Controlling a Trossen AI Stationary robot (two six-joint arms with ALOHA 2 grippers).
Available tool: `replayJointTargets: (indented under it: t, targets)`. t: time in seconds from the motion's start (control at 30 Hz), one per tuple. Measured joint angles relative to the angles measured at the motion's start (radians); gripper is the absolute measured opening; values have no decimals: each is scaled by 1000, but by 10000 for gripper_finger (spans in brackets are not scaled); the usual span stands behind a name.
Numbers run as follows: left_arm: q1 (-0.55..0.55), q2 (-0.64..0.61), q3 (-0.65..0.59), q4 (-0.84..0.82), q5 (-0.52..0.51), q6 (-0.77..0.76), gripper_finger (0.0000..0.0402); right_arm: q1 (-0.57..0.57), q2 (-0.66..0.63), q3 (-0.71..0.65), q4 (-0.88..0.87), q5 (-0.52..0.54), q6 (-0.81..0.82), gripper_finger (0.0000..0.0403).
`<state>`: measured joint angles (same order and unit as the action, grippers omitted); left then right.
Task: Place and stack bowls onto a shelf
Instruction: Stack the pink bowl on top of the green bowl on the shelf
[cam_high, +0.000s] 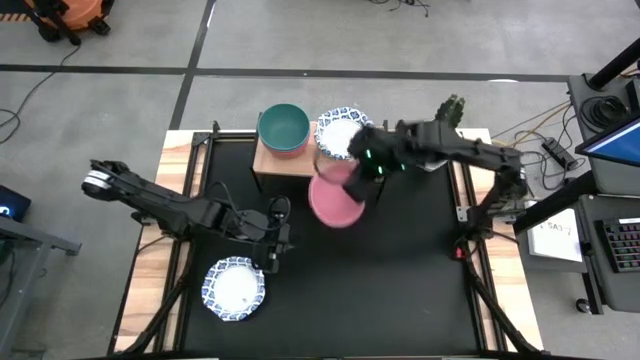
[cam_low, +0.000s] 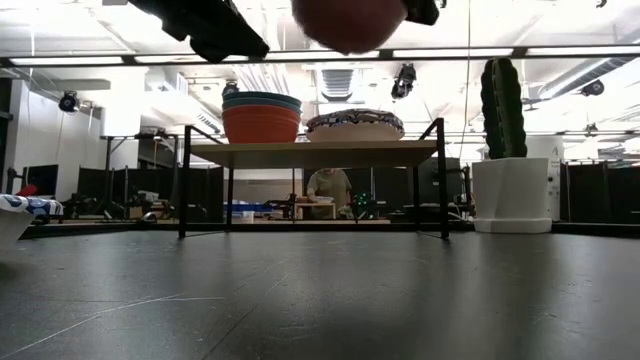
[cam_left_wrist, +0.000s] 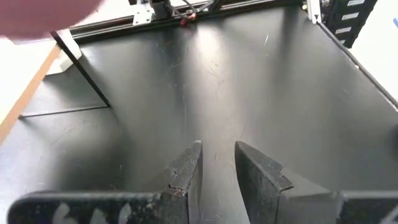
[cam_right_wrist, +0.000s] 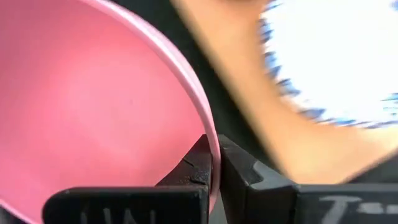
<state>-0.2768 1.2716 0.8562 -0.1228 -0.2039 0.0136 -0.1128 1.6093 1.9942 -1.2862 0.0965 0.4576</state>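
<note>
My right gripper (cam_high: 360, 184) is shut on a pink bowl (cam_high: 337, 200) and carries it above the table, just near of the shelf (cam_high: 268, 160). In the low view the pink bowl (cam_low: 350, 20) shows at the top, higher than the shelf board (cam_low: 310, 150). The shelf bears a stack of plain bowls with the green one on top (cam_high: 284, 128) and, beside it, a white blue-patterned bowl (cam_high: 340, 130). Another patterned bowl (cam_high: 235, 288) rests on its base on the table. My left gripper (cam_left_wrist: 217, 158) hovers just far of that bowl, open by a narrow gap and empty. My right gripper pinches the pink bowl's rim (cam_right_wrist: 215, 155), one finger (cam_right_wrist: 196, 165) inside the bowl and the other (cam_right_wrist: 239, 171) outside the wall. It comes from above, slanting in from the table's far right. The bowl is lifted clear, mouth up, beside and below the fingers.
A cactus in a white hexagonal pot (cam_low: 510, 190) stands at the table's far right, next to the shelf. The black tabletop (cam_high: 400, 280) lies bare near of the shelf and to the right. A person (cam_low: 330, 190) shows in the room beyond the table.
</note>
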Motion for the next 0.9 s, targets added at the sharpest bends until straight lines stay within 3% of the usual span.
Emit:
replayJointTargets:
  t: [0.13,0.3,0.5,0.9]
  targets:
    - [0,-26,0,-19,0,-18,78,-135,107,192,-124,9,-32,9]
    - [0,-75,0,-88,0,-65,78,-271,213,364,-141,-12,-95,9]
    - [-4,-125,0,-143,-49,-87,78,-388,241,334,53,-166,-110,9]
    - [-10,-181,-7,-248,-272,-162,78,-429,334,334,333,-230,-117,9]
